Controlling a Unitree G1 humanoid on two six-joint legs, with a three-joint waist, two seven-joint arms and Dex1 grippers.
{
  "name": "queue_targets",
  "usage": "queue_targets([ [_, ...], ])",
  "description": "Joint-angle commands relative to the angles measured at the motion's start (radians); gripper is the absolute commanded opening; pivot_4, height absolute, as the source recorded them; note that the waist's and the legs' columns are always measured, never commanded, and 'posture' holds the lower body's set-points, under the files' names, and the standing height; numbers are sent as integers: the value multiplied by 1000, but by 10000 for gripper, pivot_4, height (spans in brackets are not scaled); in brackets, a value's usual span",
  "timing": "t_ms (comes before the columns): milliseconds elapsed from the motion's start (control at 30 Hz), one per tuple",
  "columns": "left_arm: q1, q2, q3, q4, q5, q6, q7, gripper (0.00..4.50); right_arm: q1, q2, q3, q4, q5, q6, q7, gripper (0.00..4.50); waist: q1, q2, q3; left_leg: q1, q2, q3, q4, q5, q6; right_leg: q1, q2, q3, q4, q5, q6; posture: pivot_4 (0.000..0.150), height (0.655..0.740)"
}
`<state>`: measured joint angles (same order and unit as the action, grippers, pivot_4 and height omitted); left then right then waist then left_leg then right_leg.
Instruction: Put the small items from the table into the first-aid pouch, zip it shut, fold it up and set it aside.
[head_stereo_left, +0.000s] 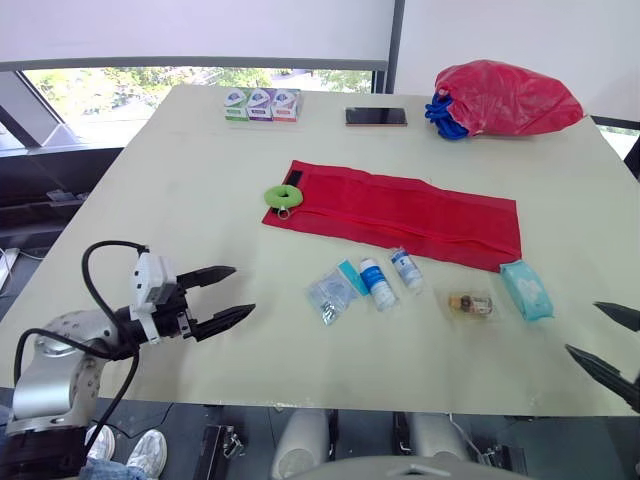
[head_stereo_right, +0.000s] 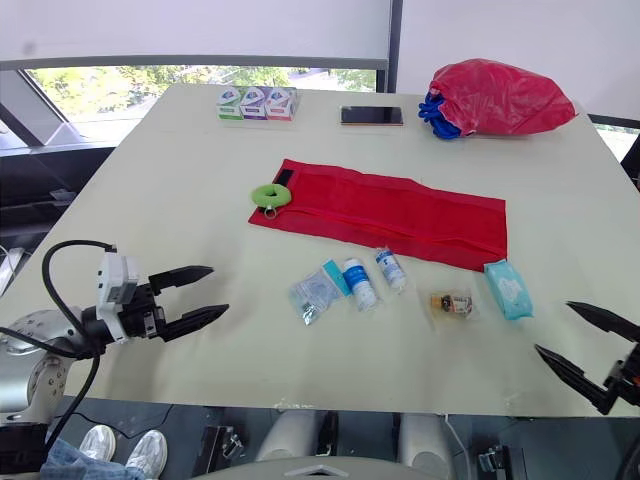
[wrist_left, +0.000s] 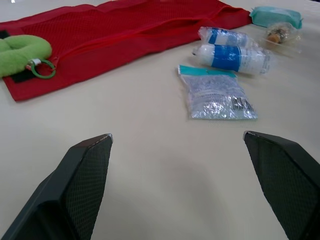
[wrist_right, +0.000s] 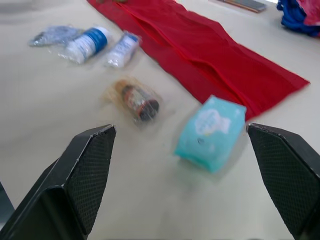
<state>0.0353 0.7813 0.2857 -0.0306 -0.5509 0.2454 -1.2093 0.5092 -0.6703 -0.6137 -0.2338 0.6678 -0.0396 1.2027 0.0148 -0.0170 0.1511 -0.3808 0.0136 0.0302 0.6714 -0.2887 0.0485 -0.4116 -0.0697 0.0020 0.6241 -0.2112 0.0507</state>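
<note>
The red first-aid pouch (head_stereo_left: 400, 212) lies unfolded flat across the middle of the table, with a green ring (head_stereo_left: 283, 195) at its left end. In front of it lie a silvery sachet (head_stereo_left: 330, 292), two small white-and-blue bottles (head_stereo_left: 377, 283) (head_stereo_left: 406, 269), a small brown vial in clear wrap (head_stereo_left: 469, 304) and a teal tissue pack (head_stereo_left: 525, 289). My left gripper (head_stereo_left: 232, 293) hovers open over the table's front left, apart from the items. My right gripper (head_stereo_left: 605, 340) is open at the front right, near the tissue pack (wrist_right: 210, 132).
At the table's far edge stand three small boxes (head_stereo_left: 262, 104), a phone (head_stereo_left: 376, 117) and a red bag with blue cord (head_stereo_left: 505, 98). The table's front edge (head_stereo_left: 400, 408) runs just below both grippers.
</note>
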Motion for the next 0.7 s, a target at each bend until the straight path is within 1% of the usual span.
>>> queue_targets([
  [33, -88, -11, -67, -21, 20, 52, 45, 45000, -10, 4, 51, -173, 41, 63, -61, 44612, 1, 0, 0, 0, 0, -1, 0, 0, 0, 0, 0, -1, 0, 0, 0, 1500, 7400],
  [200, -216, -29, -184, 21, 60, 140, 66, 45000, -55, 2, 149, -331, 63, 148, -144, 44612, 0, -2, 0, -1, -3, -1, 1, 0, 0, 0, 0, -1, 1, 0, 0, 1500, 7400],
  [300, -286, -22, -274, 69, 118, 167, 44, 45000, -94, -10, 206, -404, 61, 191, -188, 44612, -2, -2, 0, -1, -3, -1, 1, 0, 0, 0, 0, -1, 1, 0, 0, 1500, 7400],
  [367, -350, -38, -342, 122, 163, 165, 26, 45000, -125, -6, 248, -452, 62, 214, -221, 44612, -1, -2, 0, -1, -4, -2, 1, 0, 0, 0, 0, -1, 1, 0, 0, 1500, 7400],
  [467, -432, -70, -421, 192, 214, 170, 4, 45000, -157, -5, 293, -496, 49, 237, -259, 44612, 2, -4, 1, -2, -5, -4, 2, 0, 0, 1, 1, -2, 1, 0, 0, 1500, 7400],
  [700, -491, -106, -514, 258, 275, 128, -76, 45000, -183, -4, 319, -532, 26, 260, -317, 44612, 3, -5, 0, -3, -6, -6, 3, 0, 0, 1, 1, -2, 1, 0, 0, 1500, 7400],
])
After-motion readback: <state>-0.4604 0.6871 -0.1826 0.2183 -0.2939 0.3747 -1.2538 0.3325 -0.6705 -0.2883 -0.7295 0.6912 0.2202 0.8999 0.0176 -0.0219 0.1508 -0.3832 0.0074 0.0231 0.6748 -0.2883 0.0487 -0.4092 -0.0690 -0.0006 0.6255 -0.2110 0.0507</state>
